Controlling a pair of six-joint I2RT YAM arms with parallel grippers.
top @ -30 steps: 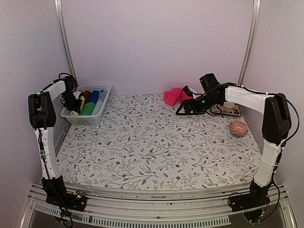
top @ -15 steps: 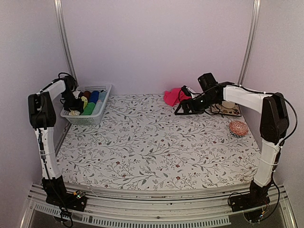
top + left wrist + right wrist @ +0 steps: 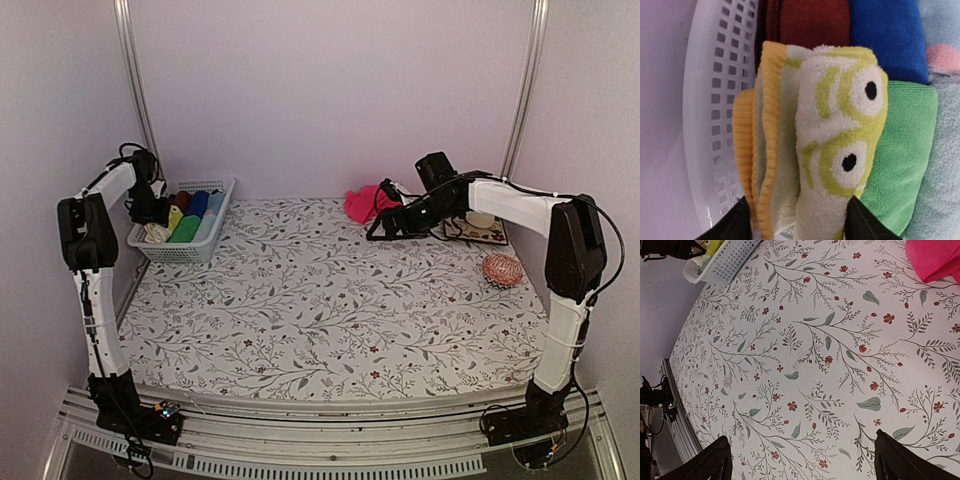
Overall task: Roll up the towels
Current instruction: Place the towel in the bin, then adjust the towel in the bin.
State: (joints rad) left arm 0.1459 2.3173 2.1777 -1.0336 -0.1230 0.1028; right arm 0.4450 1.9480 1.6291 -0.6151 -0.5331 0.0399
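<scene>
Change: the left gripper (image 3: 150, 207) has risen above the basket (image 3: 205, 246) and loosened; the right gripper (image 3: 378, 228) has barely moved.
Left gripper: released, its fingers spread on either side of the lime-yellow towel (image 3: 835, 140) below it.
Lime-yellow towel: rolled, lying in the basket's left end against the wall, white pattern and orange edge showing.
Beside it: dark red roll (image 3: 810, 20), blue roll (image 3: 887, 35) and green roll (image 3: 905, 150), packed touching.
Right gripper: wide apart and empty, low over the flowered table cover (image 3: 320, 300).
Pink towel (image 3: 362, 203): crumpled at the table's far edge, just beyond the right gripper, apart from it.
Woven pad (image 3: 502, 270): near the right edge.
</scene>
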